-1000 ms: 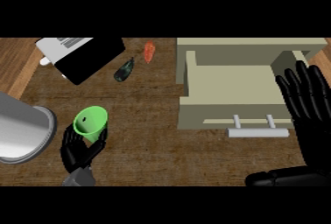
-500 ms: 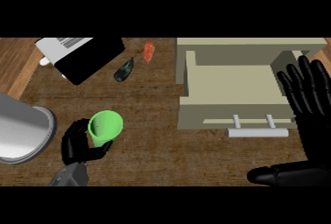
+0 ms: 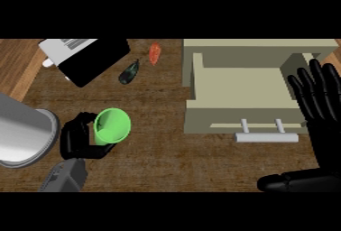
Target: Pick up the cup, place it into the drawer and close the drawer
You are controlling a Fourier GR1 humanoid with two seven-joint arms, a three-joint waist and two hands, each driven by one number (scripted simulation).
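— Toward the counter's [image 3: 173, 158] left edge, what was seen?

— The green cup [image 3: 112, 126] was seen held by the left hand [image 3: 81, 140], whose black fingers were curled round its side. The cup was tipped, so that its open mouth was turned up and toward the right. It was found beside the grey rounded pot [image 3: 23, 135] at the left edge, though whether the two touched could not be told.

— And the drawer [image 3: 243, 97]?

— It was seen pulled open near the counter's right edge, its beige tray bare inside. Two pegs and a pale bar handle [image 3: 266, 137] were seen on its front wall. The cup was well apart from it, on the left half of the counter.

— How was the right hand [image 3: 324, 106] placed?

— It was shown at the right edge, fingers straight and spread wide, pointing upward, with nothing held. It lay partly over the drawer's right wall; contact could not be judged. The thumb was stretched out low toward the left near the lower right corner.

— What else was noted on the counter?

— A black and white appliance [image 3: 83, 56] was seen at the upper left corner. Just beside it a dark, elongated item [image 3: 129, 72] was lying, and near that a small orange-red item [image 3: 154, 53], close to the far edge. What those two were could not be made out.
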